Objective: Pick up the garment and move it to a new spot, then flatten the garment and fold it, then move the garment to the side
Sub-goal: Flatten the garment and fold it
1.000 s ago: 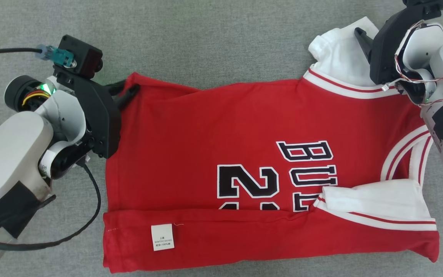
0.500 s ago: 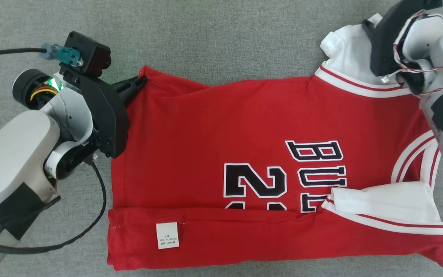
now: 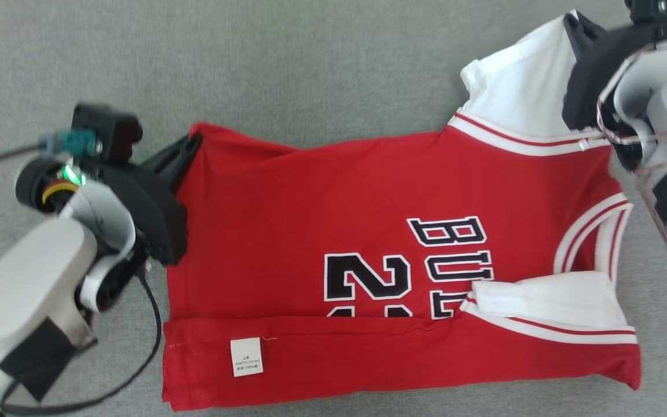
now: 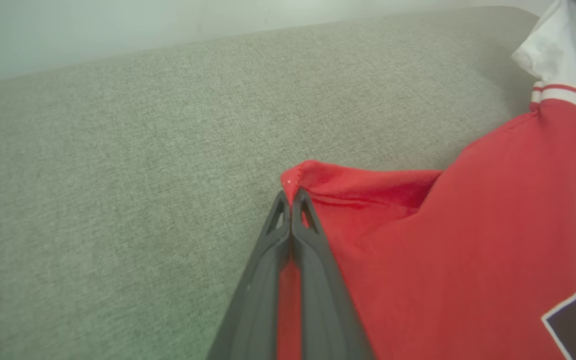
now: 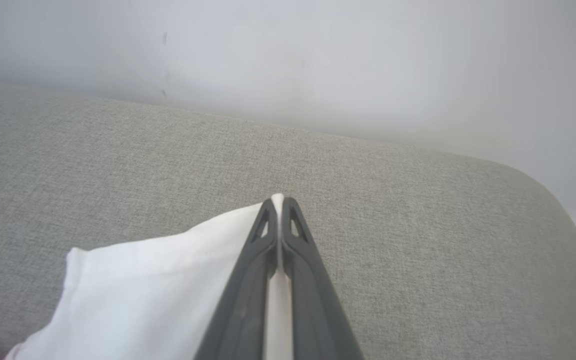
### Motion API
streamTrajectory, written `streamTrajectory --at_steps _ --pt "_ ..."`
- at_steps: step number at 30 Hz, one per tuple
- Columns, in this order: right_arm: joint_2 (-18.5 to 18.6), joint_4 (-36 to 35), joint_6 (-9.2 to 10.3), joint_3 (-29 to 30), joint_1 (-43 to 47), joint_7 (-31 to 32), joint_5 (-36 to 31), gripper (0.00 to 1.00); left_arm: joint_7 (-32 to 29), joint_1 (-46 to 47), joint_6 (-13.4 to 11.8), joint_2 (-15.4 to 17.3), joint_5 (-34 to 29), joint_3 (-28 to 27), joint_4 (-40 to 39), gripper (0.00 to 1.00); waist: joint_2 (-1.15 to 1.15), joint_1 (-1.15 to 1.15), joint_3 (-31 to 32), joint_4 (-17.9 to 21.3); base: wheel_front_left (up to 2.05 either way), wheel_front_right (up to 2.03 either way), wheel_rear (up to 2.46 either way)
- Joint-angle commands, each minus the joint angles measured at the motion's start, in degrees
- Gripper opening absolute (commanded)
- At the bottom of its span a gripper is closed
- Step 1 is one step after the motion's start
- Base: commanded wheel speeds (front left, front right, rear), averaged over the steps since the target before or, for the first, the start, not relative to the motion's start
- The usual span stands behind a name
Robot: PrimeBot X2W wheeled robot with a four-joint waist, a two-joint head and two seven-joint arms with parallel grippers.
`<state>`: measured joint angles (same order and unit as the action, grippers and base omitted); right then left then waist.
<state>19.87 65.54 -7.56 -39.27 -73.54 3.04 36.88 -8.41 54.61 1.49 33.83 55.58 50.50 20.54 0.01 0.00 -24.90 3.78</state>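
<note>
Pinching is being done by both pairs of fingers, and little of the clamped cloth itself is being shown. At the left fingers (image 4: 279, 240) a thin strip of red is being glimpsed between the two dark blades, and at the right fingers (image 5: 295, 245) a thin strip of white. The left fingers are being held shut on the far left corner of the garment (image 3: 310, 231), which is being raised into a small peak at their tips. The right fingers are being held shut on the edge of the white sleeve (image 3: 519, 87), which is being drawn up from the grey fabric-covered counter (image 3: 310, 69).

In the head view the right fingertips are being blurred and partly hidden by the wrist housing, and the right arm is being cut off by the picture's edge. The rest of the garment is being left lying flat on the counter between the two arms, its near strip folded over with a white label (image 3: 246, 357) on it. The black lettering is being partly covered by that fold and by a second white sleeve (image 3: 548, 295), so it cannot be read whole. A black cable (image 3: 156, 313) is being trailed from the left wrist across the counter.
</note>
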Motion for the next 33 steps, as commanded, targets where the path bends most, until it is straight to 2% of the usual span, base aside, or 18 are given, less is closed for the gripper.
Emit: streamTrajectory --at_steps 1,10,17,26,33 --pt "0.9 -0.6 0.16 -0.3 1.2 -1.4 0.5 0.0 1.1 -1.6 -0.5 -0.1 -0.4 -0.2 0.2 0.0 -0.01 0.0 2.2 1.0 0.0 0.0 0.0" --pt "3.7 -8.5 0.16 -1.6 11.0 -13.2 3.1 0.0 6.5 -9.1 -3.2 -1.2 1.5 -0.7 0.6 0.0 -0.01 0.0 7.1 1.5 0.0 0.0 0.0" --pt "6.6 -17.3 0.16 -0.3 22.4 -17.4 4.3 0.0 10.9 -15.5 -5.6 -2.2 2.8 -1.0 -0.3 0.0 -0.01 0.0 9.8 1.4 0.0 0.0 0.0" --pt "9.1 -30.9 0.15 9.2 39.8 -18.2 2.2 0.0 16.3 -21.8 -8.1 -3.6 3.6 -1.8 -1.3 0.0 -0.01 0.0 12.1 0.8 0.0 0.0 0.0" --pt "8.1 -41.9 0.15 19.3 53.4 -18.0 -1.1 0.0 19.1 -24.1 -8.8 -5.4 5.0 -2.8 -0.3 0.0 -0.01 0.0 12.6 0.1 0.0 0.0 0.0"
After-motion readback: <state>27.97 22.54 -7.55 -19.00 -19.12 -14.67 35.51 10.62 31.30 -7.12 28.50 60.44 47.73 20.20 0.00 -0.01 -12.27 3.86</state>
